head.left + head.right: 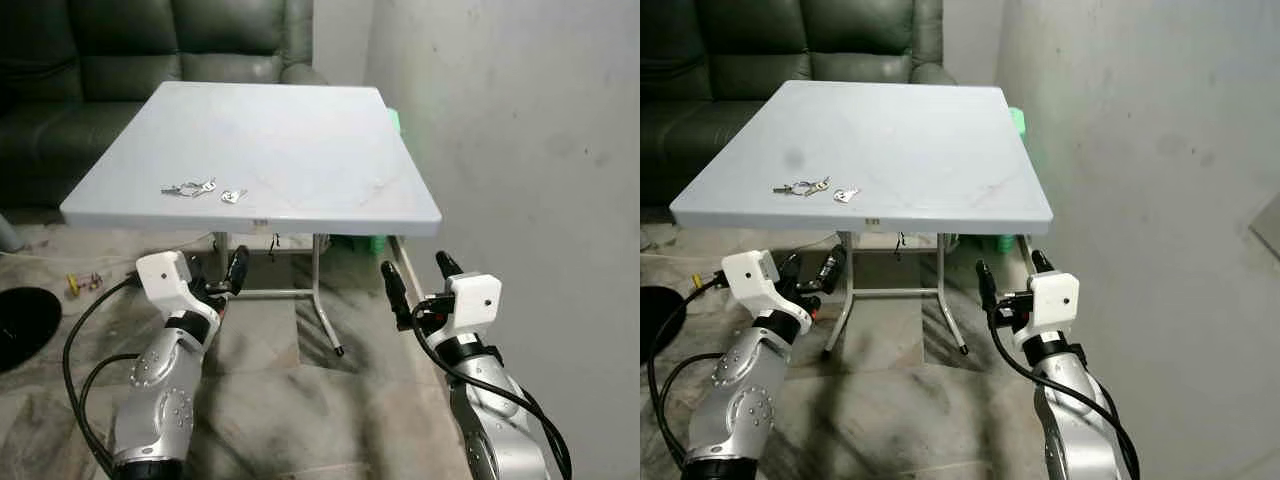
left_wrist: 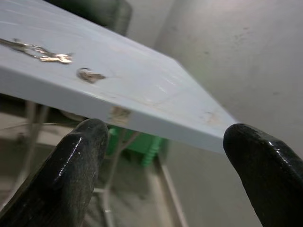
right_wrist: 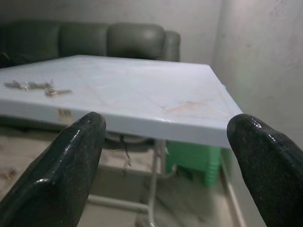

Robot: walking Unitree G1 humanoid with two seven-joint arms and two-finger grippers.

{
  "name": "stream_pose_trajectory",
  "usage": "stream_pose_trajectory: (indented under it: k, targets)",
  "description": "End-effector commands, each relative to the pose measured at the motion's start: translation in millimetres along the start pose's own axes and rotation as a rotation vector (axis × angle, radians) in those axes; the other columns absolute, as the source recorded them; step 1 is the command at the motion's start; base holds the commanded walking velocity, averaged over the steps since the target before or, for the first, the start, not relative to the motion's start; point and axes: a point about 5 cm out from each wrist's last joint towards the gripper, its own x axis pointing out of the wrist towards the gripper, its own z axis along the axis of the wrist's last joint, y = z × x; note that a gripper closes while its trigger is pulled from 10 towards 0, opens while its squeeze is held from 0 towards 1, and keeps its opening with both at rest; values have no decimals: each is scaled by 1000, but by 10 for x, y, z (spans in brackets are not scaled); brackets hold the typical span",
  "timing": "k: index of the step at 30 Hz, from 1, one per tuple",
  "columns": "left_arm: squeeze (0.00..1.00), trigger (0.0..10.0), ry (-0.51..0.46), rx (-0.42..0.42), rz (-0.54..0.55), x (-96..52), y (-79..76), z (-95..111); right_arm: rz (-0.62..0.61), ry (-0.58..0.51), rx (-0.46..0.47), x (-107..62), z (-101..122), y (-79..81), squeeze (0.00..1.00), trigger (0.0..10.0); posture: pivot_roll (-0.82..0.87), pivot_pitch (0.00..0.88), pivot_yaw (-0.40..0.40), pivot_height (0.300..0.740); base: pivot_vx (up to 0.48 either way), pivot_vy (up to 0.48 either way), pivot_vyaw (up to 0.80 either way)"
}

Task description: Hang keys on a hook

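Observation:
A bunch of silver keys (image 1: pixel 189 187) lies on the white folding table (image 1: pixel 300 150) near its front left edge, with a smaller single key (image 1: pixel 233 196) just to its right. Both grippers hang a little above and in front of the table edge. My left gripper (image 1: pixel 213 272) is open in front of the front left part of the table, fingers (image 2: pixel 71 175) wide apart and empty. My right gripper (image 1: pixel 420 280) is open in front of the front right corner, fingers (image 3: pixel 66 170) spread with nothing between them. The keys (image 2: pixel 45 52) lie below and ahead of the left gripper.
A dark green sofa (image 1: pixel 120 60) stands behind the table. A pale wall (image 1: pixel 520 150) runs along the right side. A green stool (image 3: pixel 199 158) sits under the table's far right. Table legs (image 1: pixel 322 300) stand between the arms. A black round object (image 1: pixel 20 320) lies on the floor at left.

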Motion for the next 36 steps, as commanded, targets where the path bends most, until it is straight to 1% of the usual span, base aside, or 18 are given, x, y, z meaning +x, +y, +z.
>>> stream_pose_trajectory:
  k: [1,32,34,36]
  targets:
    - [0,10000,-10,19,21,-5,61,53,14,-30,11,39,71,39,0,10000,-86,0,-42,740,0,480,0]
    - [0,10000,-7,17,33,-10,59,23,43,-24,12,49,72,62,0,10000,-79,0,-55,740,0,480,0]
    - [0,10000,-1,51,50,-10,68,17,44,-24,12,51,74,63,0,10000,-78,0,-58,740,0,0,0]
    - [0,10000,1,59,55,-11,68,5,46,-22,11,53,74,64,0,10000,-78,0,-58,740,0,0,0]
